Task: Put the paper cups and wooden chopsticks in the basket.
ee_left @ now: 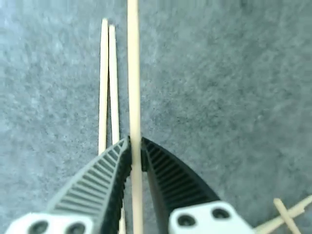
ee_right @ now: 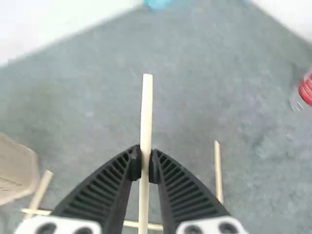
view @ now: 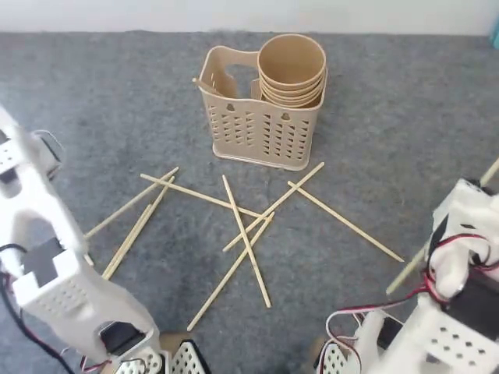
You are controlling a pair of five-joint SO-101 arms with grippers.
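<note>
A beige slotted basket [view: 257,128] stands at the back middle of the grey carpet, and a stack of paper cups [view: 291,62] sits in its right half. Several wooden chopsticks [view: 245,234] lie crossed on the carpet in front of it. My left gripper [ee_left: 135,141] is shut on one chopstick [ee_left: 132,73], which points straight away from it; two more chopsticks [ee_left: 108,83] lie side by side just beside it. My right gripper [ee_right: 145,151] is shut on another chopstick [ee_right: 146,107], which slants out past the right arm [view: 460,249] in the high view.
The basket's corner [ee_right: 14,170] shows in the right wrist view, with loose chopsticks [ee_right: 218,168] on the carpet nearby. A red and white object [ee_right: 304,92] stands off to one side. White floor borders the carpet's far edge [view: 249,31].
</note>
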